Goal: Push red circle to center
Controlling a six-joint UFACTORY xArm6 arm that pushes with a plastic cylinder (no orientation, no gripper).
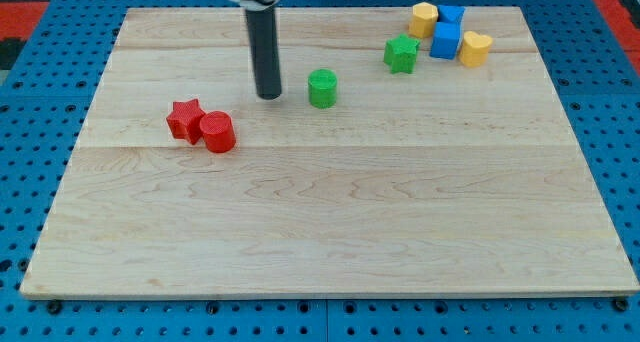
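- desk [330, 232]: pale wood board, grain running the view's left to right, faint seams between planks; it sits on a blue pegboard surface [30, 182] with a grid of holes
- red circle [217, 132]: short matte cylinder, flat face up, standing upright – round, so no long axis and no pointing direction to report; it sits in the view's left half, a bit above mid-height of the board, left of the board's middle
- red star [185, 119]: chunky star prism, touching or just beside the red circle on its upper-left side – can't tell whether a gap exists
- my tip [268, 96]: lower end of a straight dark matte rod, coming down from the view's top; it lands up and to the right of the red circle, apart from it, and left of the green circle, near but not touching
- jaws: the arm has none – only the rod, so no open or closed state to give
- green circle [322, 87]: short cylinder, upright, alone near the top middle
- green star [401, 54]: right of the green circle, close to the top-right cluster
- top-right cluster: yellow block [423, 20], roughly hexagonal; blue blocks [447, 32], boxy, exact outline unclear; yellow heart [475, 48] just beside the blue on its right
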